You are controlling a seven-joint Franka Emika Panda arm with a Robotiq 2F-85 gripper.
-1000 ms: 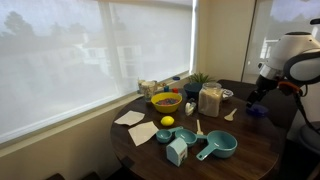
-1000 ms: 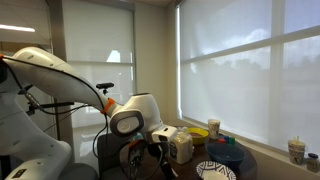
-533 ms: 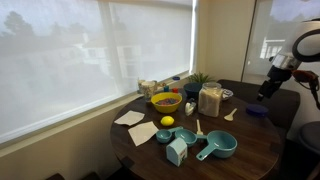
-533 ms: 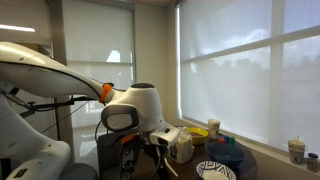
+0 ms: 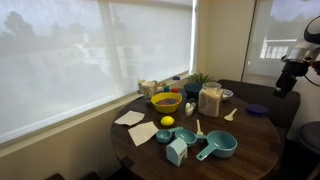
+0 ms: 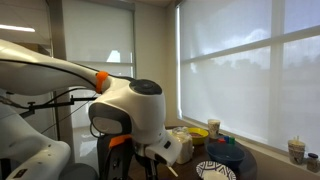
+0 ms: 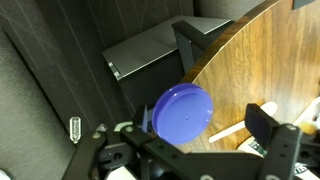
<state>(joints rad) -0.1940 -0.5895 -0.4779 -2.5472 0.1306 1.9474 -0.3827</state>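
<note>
Blue lid at the edge of the surface, fingers spread above it

In an exterior view the gripper (image 5: pixel 285 86) hangs in the air, apart from the lid (image 5: pixel 257 109), which lies flat near the edge of the surface (image 5: pixel 250 140). In an exterior view the arm (image 6: pixel 125 105) hides the lid. In the wrist view the fingers (image 7: pixel 268 128) are spread and empty, with the lid (image 7: pixel 182 112) below. It looks light, stiff and smooth; a pinch across its rim seems best.

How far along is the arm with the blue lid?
Done: the blue lid lies flat on the table, near its edge. In hand: nothing; the gripper hangs above the lid, fingers apart and empty. Left: the lid is not yet gripped.
</note>
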